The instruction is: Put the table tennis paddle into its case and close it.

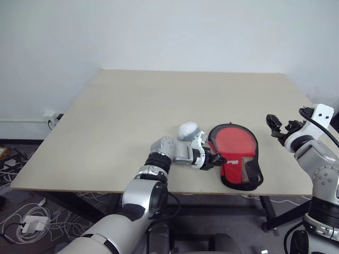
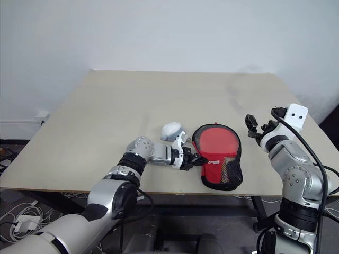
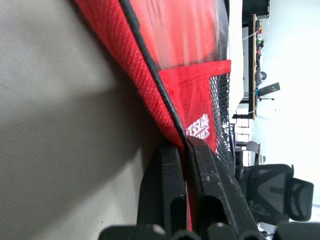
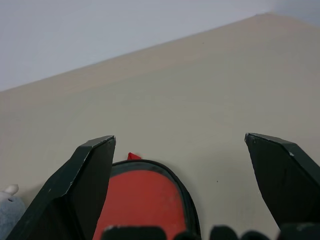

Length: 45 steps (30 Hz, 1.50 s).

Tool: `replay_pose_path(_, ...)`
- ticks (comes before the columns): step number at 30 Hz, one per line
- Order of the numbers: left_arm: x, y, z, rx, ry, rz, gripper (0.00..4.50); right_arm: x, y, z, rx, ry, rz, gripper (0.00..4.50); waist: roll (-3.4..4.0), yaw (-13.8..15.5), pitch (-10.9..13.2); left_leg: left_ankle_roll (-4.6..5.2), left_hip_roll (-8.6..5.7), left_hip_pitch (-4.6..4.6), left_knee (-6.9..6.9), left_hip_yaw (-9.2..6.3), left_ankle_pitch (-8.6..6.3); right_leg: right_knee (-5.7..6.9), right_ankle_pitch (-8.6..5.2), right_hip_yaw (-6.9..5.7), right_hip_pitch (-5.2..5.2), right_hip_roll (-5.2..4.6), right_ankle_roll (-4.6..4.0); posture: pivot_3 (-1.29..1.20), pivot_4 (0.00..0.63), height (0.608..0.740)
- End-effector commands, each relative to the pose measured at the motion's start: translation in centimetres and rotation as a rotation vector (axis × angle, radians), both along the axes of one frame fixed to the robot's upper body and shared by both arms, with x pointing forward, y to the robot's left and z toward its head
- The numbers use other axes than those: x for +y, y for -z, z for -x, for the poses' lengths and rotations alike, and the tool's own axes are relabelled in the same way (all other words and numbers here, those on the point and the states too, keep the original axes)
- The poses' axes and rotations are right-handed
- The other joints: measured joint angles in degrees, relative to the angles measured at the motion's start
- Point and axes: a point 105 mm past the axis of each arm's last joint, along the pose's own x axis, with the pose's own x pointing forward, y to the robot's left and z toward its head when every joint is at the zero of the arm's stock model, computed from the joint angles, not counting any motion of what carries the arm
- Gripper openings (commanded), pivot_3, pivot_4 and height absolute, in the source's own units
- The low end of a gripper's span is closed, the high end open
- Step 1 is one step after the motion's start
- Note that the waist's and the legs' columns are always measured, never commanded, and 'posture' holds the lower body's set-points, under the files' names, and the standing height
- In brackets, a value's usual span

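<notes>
The case (image 1: pixel 235 156) lies flat on the table (image 1: pixel 159 116), near the front edge on the robot's right half. Red fabric faces up, black edging runs round the outline, and the black mesh pocket sits at the end nearest the front edge. A small white logo shows on the red panel beside the mesh in the left wrist view.

The paddle (image 1: pixel 232 142) appears as a smooth red round face inside the case's black rim; whether it is fully seated cannot be told, and its handle cannot be made out.

Left gripper (image 1: pixel 216 157): reaches in from the left, low over the table, fingers closed on the case's left edge. In the left wrist view the two black fingers (image 3: pixel 210 195) pinch the red fabric and black edging between them.

Right gripper (image 1: pixel 275 124): held in the air to the right of the case, well apart from it, jaws wide open, nothing between them.

A small white and grey soft object (image 1: pixel 188 130) rests on the table just beside the left wrist, left of the case.
</notes>
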Motion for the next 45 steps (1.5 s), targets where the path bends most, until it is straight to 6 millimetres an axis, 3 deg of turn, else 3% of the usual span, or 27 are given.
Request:
replay_pose_path(1, -6.3, -3.5, 2.9, -0.009, 0.140, 0.150, 0.04, 0.0, -1.8, -0.2, -0.071, 0.009, 0.015, 4.50, 0.00, 0.0, 0.0, 0.00, 0.00, 0.00, 0.00, 0.00, 0.00, 0.00, 0.00, 0.00, 0.00, 0.00, 0.00, 0.00, 0.000, 0.715)
replay_pose_path(9, -5.3, -3.7, 2.1, -0.036, 0.125, 0.119, 0.04, 0.4, -1.9, -0.5, -0.078, 0.000, 0.023, 4.50, 0.00, 0.0, 0.0, 0.00, 0.00, 0.00, 0.00, 0.00, 0.00, 0.00, 0.00, 0.00, 0.00, 0.00, 0.00, 0.00, 0.000, 0.715)
replay_pose_path(15, -1.3, -2.9, 1.4, 0.045, 0.094, 0.040, 0.04, 0.9, -1.7, -0.5, -0.077, -0.016, 0.043, 4.50, 0.00, -0.1, 0.0, 0.00, 0.00, -0.01, -0.01, -0.01, 0.00, 0.01, 0.00, 0.00, -0.02, 0.01, 0.01, 0.00, 0.000, 0.715)
replay_pose_path(20, -0.3, -3.5, 2.8, 0.092, 0.141, 0.018, 0.04, 1.0, -1.4, -0.4, -0.069, -0.015, 0.046, 4.50, -0.01, -0.2, 0.0, 0.00, 0.00, -0.01, -0.02, -0.02, 0.00, 0.02, 0.00, 0.00, -0.03, 0.01, 0.03, 0.00, 0.000, 0.715)
replay_pose_path(24, 0.3, -2.6, 3.1, 0.122, 0.114, -0.032, 0.04, 1.1, -1.2, -0.3, -0.063, -0.016, 0.053, 4.50, -0.01, -0.2, 0.0, 0.00, 0.00, 0.01, -0.02, -0.03, 0.00, 0.02, 0.00, 0.00, -0.01, 0.02, 0.03, 0.00, 0.000, 0.715)
replay_pose_path(31, 0.4, -1.4, 4.7, 0.173, 0.116, -0.025, 0.04, 1.1, -0.8, 0.0, -0.045, -0.018, 0.081, 4.50, -0.01, -0.1, 0.0, 0.00, 0.00, 0.00, -0.01, -0.06, 0.00, 0.04, 0.01, 0.00, -0.01, 0.02, 0.02, 0.00, 0.000, 0.715)
replay_pose_path(39, -0.9, -1.9, 7.1, 0.196, 0.162, 0.036, 0.04, 1.2, -0.2, 0.2, -0.017, -0.028, 0.117, 4.50, -0.01, 0.0, 0.0, -0.01, 0.00, 0.01, 0.01, -0.05, 0.00, 0.03, 0.01, 0.00, 0.02, 0.02, 0.01, 0.00, 0.000, 0.715)
replay_pose_path(45, -0.7, -1.1, 8.9, 0.235, 0.221, 0.024, 0.04, 1.1, -0.1, 0.4, -0.009, -0.031, 0.135, 4.50, -0.04, 0.1, 0.0, -0.01, 0.00, 0.02, 0.01, -0.06, 0.01, 0.06, 0.01, 0.01, 0.02, 0.03, 0.00, 0.00, 0.000, 0.715)
